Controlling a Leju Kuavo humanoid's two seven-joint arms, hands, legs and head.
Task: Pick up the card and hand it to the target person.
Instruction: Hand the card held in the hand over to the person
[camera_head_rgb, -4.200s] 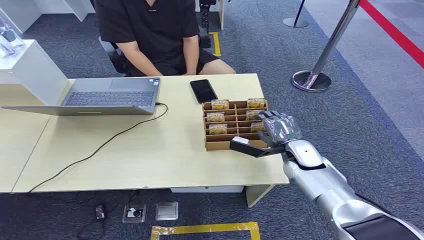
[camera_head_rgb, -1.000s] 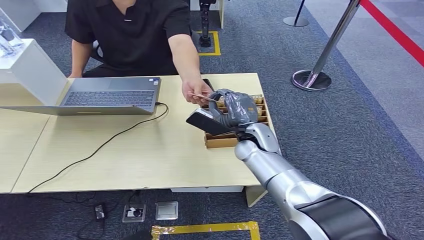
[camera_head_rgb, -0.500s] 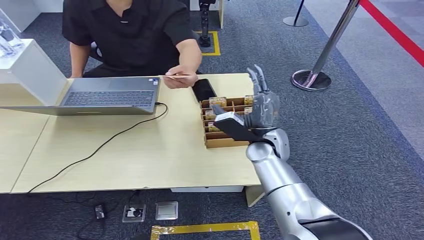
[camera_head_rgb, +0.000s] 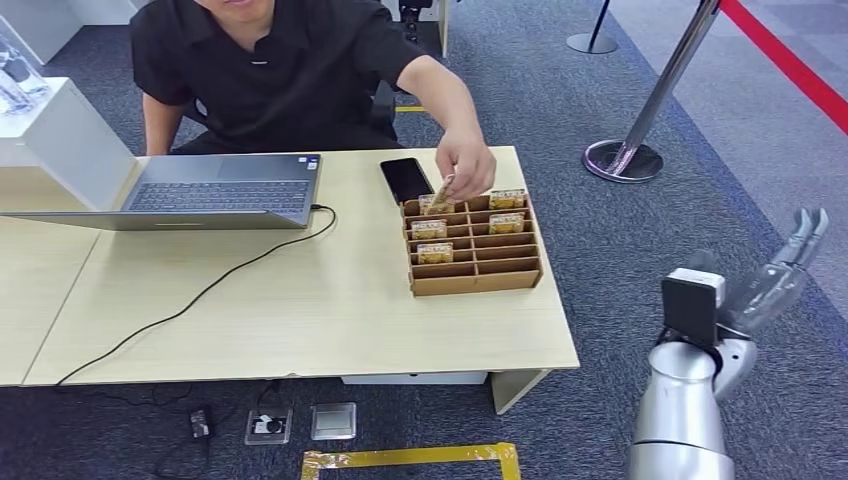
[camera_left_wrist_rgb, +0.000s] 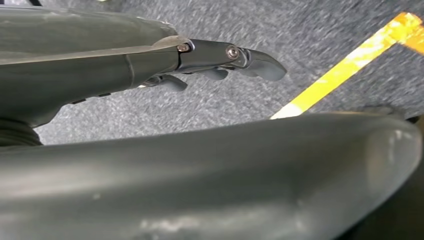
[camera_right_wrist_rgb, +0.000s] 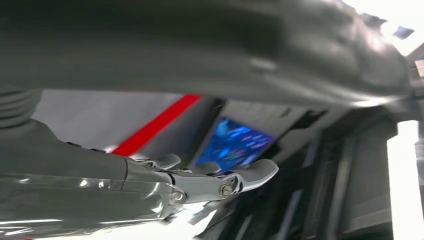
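A: Where is the right hand (camera_head_rgb: 765, 285)?

B: Lower right of the head view, raised over grey carpet (camera_head_rgb: 640, 250), well apart from the table (camera_head_rgb: 300, 300). Its fingers (camera_head_rgb: 805, 235) are stretched out and spread, and it holds nothing. The right wrist view shows the same: straight fingers (camera_right_wrist_rgb: 245, 175), bare palm.

A: And the left hand (camera_left_wrist_rgb: 165, 62)?

B: In the left wrist view it hangs above the carpet near a strip of yellow tape (camera_left_wrist_rgb: 350, 62), fingers extended, nothing in them.

A: The card (camera_head_rgb: 443, 190)?

B: Upper centre of the head view, pinched in the person's hand (camera_head_rgb: 465, 165), tilted, its lower edge at the back row of the card box (camera_head_rgb: 475, 270). Whether it touches the box I cannot tell.

A: Any writing you can read?

B: None. The cards standing in the box have yellow-brown faces, too small to read. A small blue sticker sits on the laptop (camera_head_rgb: 215, 190) at its far right corner, also illegible. The phone (camera_head_rgb: 405, 178) screen is dark.

A: Edges and room?

B: The box sits near the table's right edge, the phone just behind it. A cable (camera_head_rgb: 200, 295) runs from the laptop across the middle of the table to its front edge. A stanchion base (camera_head_rgb: 622, 160) stands on the carpet at upper right, with a red belt (camera_head_rgb: 785, 60) beyond it. Open carpet lies between the table's right edge and the right hand.
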